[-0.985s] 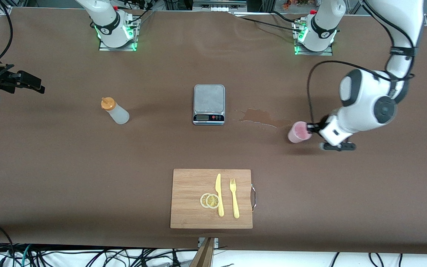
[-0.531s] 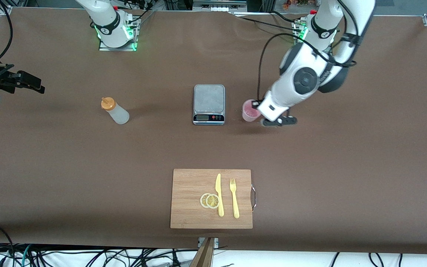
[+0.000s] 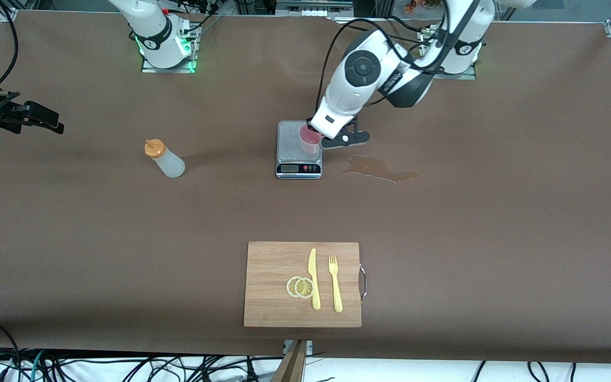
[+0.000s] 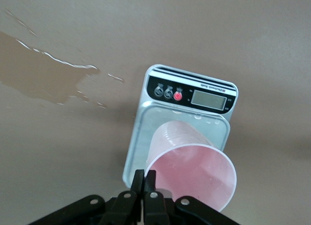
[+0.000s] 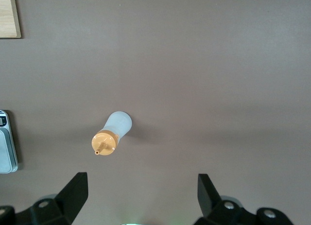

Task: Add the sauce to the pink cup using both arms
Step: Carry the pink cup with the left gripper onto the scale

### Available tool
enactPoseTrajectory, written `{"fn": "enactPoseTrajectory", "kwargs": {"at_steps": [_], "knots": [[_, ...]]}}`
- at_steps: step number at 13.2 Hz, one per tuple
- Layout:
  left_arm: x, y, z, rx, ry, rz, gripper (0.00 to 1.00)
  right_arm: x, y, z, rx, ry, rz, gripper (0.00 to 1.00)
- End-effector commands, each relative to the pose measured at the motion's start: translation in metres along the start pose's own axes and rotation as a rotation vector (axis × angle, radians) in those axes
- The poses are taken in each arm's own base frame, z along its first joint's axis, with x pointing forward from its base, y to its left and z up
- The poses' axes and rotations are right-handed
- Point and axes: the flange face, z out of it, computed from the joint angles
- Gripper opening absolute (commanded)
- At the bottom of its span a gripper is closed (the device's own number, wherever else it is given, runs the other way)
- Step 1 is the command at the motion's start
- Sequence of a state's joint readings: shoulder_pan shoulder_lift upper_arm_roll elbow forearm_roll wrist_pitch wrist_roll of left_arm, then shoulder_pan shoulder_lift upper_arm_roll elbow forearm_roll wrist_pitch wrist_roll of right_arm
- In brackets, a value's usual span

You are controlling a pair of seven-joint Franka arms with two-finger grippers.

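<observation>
My left gripper (image 3: 320, 137) is shut on the rim of the pink cup (image 3: 308, 140), one finger inside and one outside, as the left wrist view (image 4: 144, 175) shows. The cup (image 4: 194, 172) is tilted over the plate of the kitchen scale (image 3: 292, 139); I cannot tell whether its base touches the plate. The sauce bottle (image 3: 166, 159), whitish with an orange cap, stands alone on the table toward the right arm's end. My right gripper (image 5: 141, 186) is open and empty, high above the table near the bottle (image 5: 114, 132).
A wet spill (image 3: 377, 167) lies on the table beside the scale, toward the left arm's end. A wooden cutting board (image 3: 271, 265) with lemon slices, a yellow knife and a fork lies nearer to the front camera. My black right gripper juts in at the right arm's end.
My left arm has carried the pink cup from the left arm's end of the table, across the spill, to over the scale. The bottle has not moved.
</observation>
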State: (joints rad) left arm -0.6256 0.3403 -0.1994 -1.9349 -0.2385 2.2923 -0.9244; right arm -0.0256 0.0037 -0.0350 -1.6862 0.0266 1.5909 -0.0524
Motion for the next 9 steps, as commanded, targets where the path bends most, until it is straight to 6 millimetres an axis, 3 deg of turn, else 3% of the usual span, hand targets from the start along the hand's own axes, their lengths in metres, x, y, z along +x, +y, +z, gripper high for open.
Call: {"fn": "enactPoseTrajectory", "kwargs": {"at_steps": [1,7,8,9], "knots": [[-0.008,0.014,0.026,-0.023,-0.001,-0.040,0.00,0.001,0.002,-0.006,0.001,-0.002,0.007,1.00],[-0.015,0.017,0.040,-0.007,-0.008,-0.036,0.00,0.001,0.002,-0.006,0.001,-0.001,0.007,1.00],[-0.015,0.017,0.040,-0.005,-0.009,-0.034,0.15,0.001,0.002,-0.006,0.001,-0.002,0.007,1.00],[-0.013,0.016,0.039,-0.010,-0.011,-0.042,0.55,0.001,0.002,-0.006,0.001,-0.002,0.007,1.00]]}}
